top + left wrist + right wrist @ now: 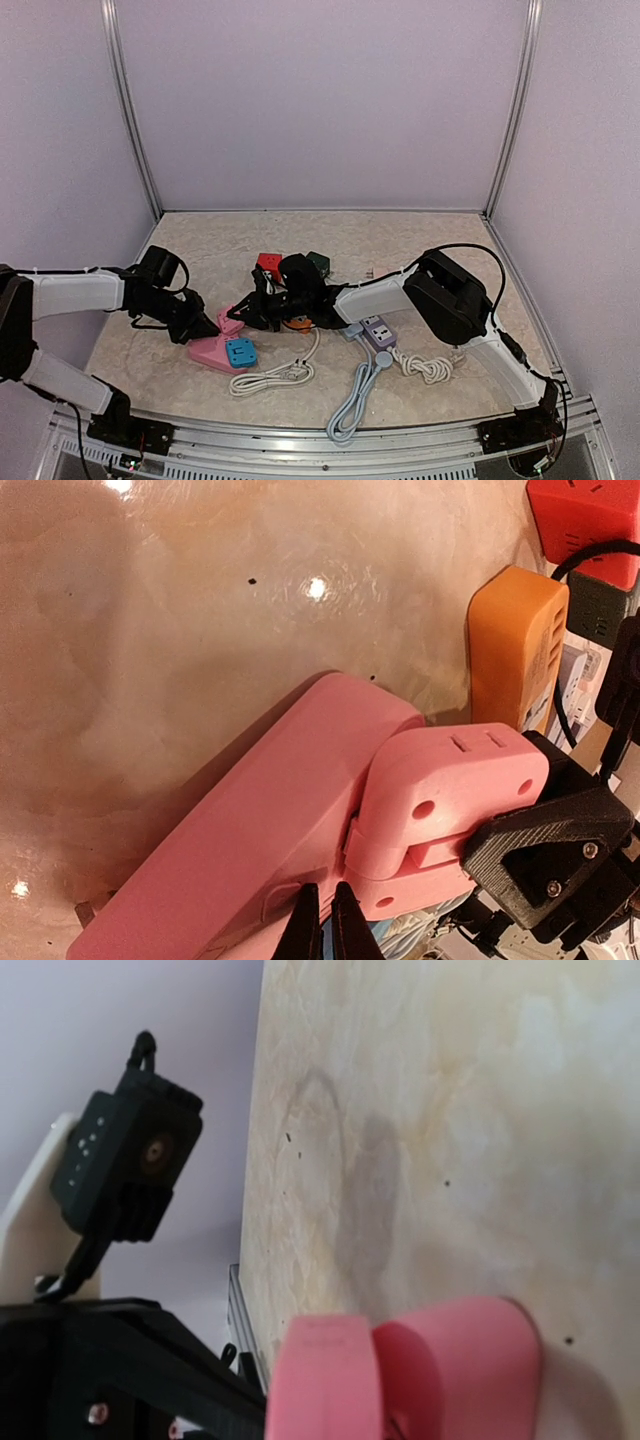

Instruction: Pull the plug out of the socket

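A pink socket strip lies flat at the front left of the table. A pink plug sits at its far end, tilted up, with a narrow gap at the seam. My left gripper is shut, its tips pressed down on the strip just beside the plug. My right gripper is shut on the plug from the right; one of its black fingers lies against the plug's side. The right wrist view shows the plug close up, with the strip's rounded end behind it.
A blue plug sits in the pink strip. An orange adapter, a red cube socket and a dark green one crowd behind the right gripper. A grey strip and white and grey cables lie towards the front.
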